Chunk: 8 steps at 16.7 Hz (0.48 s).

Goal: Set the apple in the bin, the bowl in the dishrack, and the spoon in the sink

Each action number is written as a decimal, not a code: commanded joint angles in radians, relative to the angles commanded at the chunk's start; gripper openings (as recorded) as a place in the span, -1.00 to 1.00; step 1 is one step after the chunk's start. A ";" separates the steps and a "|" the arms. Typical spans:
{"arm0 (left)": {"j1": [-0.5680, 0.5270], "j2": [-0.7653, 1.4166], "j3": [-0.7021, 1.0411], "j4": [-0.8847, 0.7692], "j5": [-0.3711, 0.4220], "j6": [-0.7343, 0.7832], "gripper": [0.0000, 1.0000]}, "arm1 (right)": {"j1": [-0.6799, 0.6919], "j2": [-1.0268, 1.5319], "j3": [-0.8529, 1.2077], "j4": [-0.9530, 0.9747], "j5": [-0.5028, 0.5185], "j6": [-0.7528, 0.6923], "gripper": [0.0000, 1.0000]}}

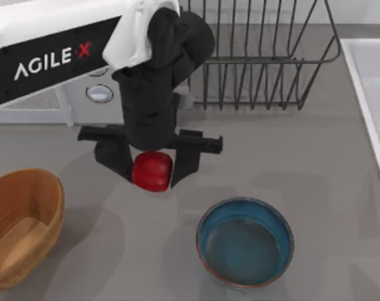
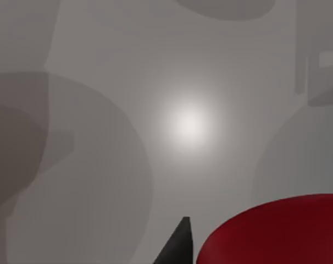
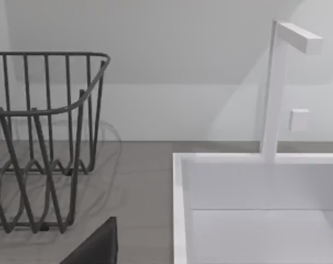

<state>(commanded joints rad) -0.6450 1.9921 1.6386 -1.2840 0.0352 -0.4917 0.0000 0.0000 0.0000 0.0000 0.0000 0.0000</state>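
Holding: left gripper (image 1: pixel 152 168) clamped on the apple (image 1: pixel 152 170), one dark finger on each side of the fruit, above the grey worktop (image 1: pixel 315 163) near its middle
Left arm: white AgileX arm reaching in from the far left, black wrist pointing down over the apple
Apple: red and glossy, between the fingers; in the left wrist view its red curve (image 2: pixel 276 231) sits beside one dark fingertip (image 2: pixel 177 245)
Bin: tan wooden tub (image 1: pixel 17 229) at the near left edge of the worktop, well apart from the apple, nothing visible inside
Bowl: blue with a reddish-brown rim (image 1: pixel 245 249), upright on the worktop, near and to the right of the apple, not touching it
Dishrack: dark wire rack (image 1: pixel 265 56) at the far side, right of the left arm's wrist; its upright bars also stand in the right wrist view (image 3: pixel 45 137)
Sink: pale basin with a raised rim (image 1: pixel 365 94) along the right edge of the worktop; the right wrist view looks over its far corner (image 3: pixel 180 165) with a white faucet (image 3: pixel 279 82) behind
Right gripper: one dark finger (image 3: pixel 95 247) seen near the dishrack and sink; cannot tell whether it is released or clenched
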 joint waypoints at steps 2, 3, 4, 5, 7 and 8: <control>0.000 0.000 0.000 0.000 0.000 0.000 -1.00 | 0.000 0.000 0.000 0.000 0.000 0.000 1.00; 0.001 0.004 -0.002 0.002 0.000 0.002 -1.00 | 0.000 0.000 0.000 0.000 0.000 0.000 1.00; 0.002 0.003 -0.003 0.002 -0.001 0.000 -1.00 | 0.000 0.000 0.000 0.000 0.000 0.000 1.00; 0.007 -0.003 -0.007 0.001 -0.001 -0.012 -1.00 | 0.000 0.000 0.000 0.000 0.000 0.000 1.00; 0.031 -0.028 -0.023 -0.006 -0.005 -0.066 -1.00 | 0.000 0.000 0.000 0.000 0.000 0.000 1.00; 0.050 -0.048 -0.036 -0.010 -0.007 -0.110 -1.00 | 0.000 0.000 0.000 0.000 0.000 0.000 1.00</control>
<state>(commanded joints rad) -0.5954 1.9440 1.6025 -1.2935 0.0281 -0.6015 0.0000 0.0000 0.0000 0.0000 0.0000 0.0000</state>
